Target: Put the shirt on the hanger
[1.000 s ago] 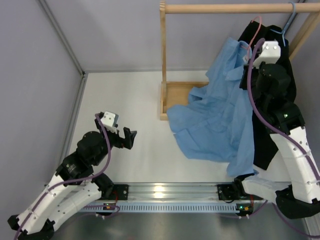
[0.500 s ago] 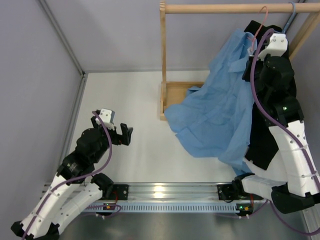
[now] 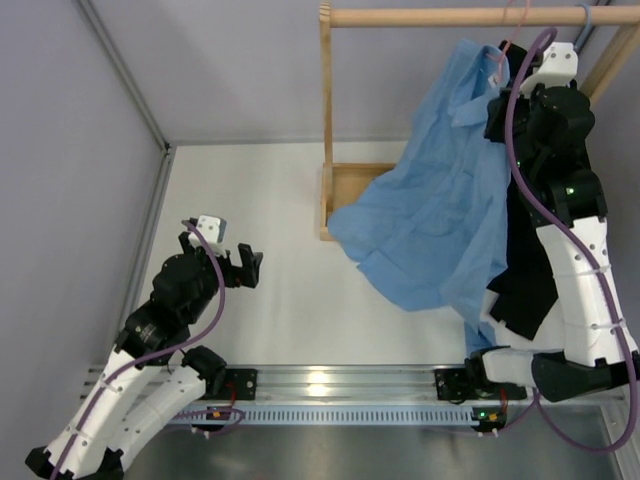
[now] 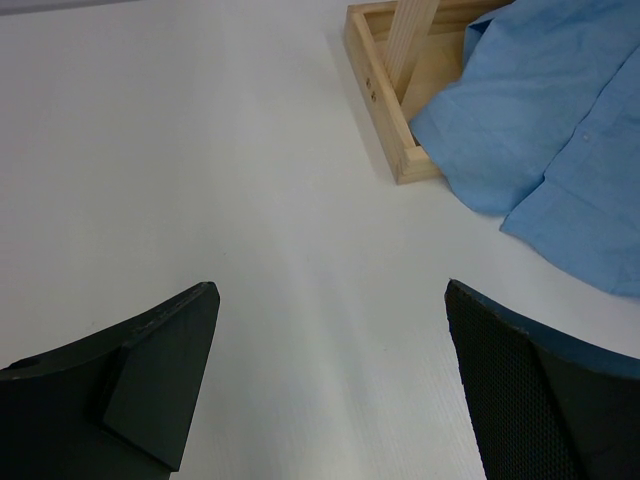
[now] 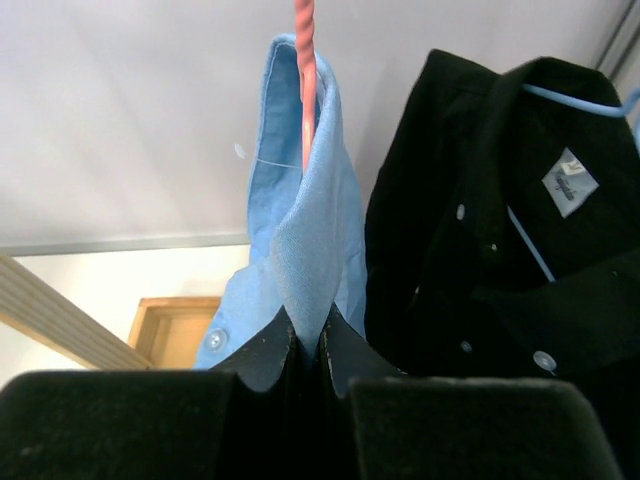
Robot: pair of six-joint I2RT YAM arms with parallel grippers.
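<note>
The light blue shirt hangs from near the wooden rail and trails down onto the table; its hem shows in the left wrist view. My right gripper is raised by the rail, shut on the shirt's collar. The pink hanger's hook rises above the collar toward the rail; its wire runs up out of the collar in the right wrist view. The hanger's triangle is hidden in the cloth. My left gripper is open and empty, well above the table at the left.
A black collared shirt hangs on a pale blue hanger right beside the blue shirt. The wooden rack has a top rail, an upright post and a base tray. Grey walls stand at left and back.
My right gripper has risen toward the rail, lifting the shirt collar and pink hook with it; more of the shirt has come off the table. My left arm has drawn back slightly.
</note>
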